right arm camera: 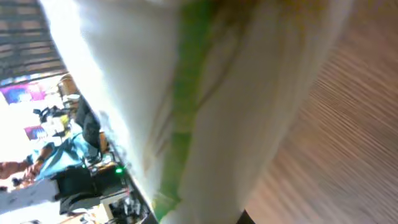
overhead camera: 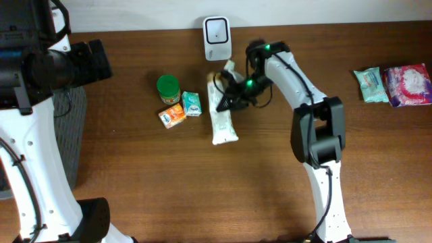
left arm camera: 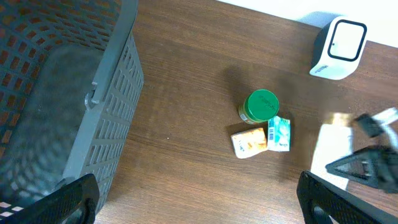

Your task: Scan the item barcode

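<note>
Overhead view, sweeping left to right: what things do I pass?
grey basket → green-lidded jar → small teal carton → long white package → teal pack → pink pack

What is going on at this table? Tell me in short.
The right gripper is shut on the middle of the long white package, close to the white scanner at the back edge of the table. The package is not yet held up to the scanner. The left gripper hangs open beside the grey basket, holding nothing. A green-lidded jar, an orange packet and a teal packet sit to the left of the package.
</note>
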`<action>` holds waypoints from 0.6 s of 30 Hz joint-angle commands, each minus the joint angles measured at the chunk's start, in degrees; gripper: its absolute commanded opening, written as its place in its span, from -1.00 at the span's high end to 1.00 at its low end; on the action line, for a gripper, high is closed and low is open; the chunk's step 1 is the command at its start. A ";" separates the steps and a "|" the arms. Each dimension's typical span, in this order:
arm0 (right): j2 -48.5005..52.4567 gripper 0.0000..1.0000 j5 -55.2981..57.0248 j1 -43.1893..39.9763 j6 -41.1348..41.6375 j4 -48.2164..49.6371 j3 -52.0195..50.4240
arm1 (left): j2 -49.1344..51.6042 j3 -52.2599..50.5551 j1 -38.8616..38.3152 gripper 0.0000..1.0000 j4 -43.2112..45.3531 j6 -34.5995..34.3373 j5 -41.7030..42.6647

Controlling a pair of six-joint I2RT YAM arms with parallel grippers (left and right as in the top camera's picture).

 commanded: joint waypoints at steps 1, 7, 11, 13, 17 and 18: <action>-6.43 0.92 -10.71 0.11 -8.09 -0.11 5.49 | -0.24 0.13 0.17 -0.98 -0.02 -0.33 0.39; -6.43 0.92 -16.52 -0.33 -8.13 -4.72 13.68 | -0.24 0.13 0.17 -0.98 -0.02 -0.33 0.39; -6.43 0.92 -16.26 -0.31 -8.37 -5.27 14.51 | -0.24 0.13 0.17 -0.98 -0.02 -0.33 0.39; -6.43 0.92 -16.24 -0.31 -8.37 -5.27 14.51 | -0.24 0.13 0.17 -0.98 -0.02 -0.31 0.39; -6.43 0.92 -16.26 -0.31 -8.41 -5.22 14.51 | -0.24 0.13 0.17 -0.99 -0.02 -0.31 0.39; -6.43 0.92 -16.26 -0.31 -8.52 -5.22 14.51 | -0.24 0.13 0.17 -0.98 -0.02 -0.33 0.39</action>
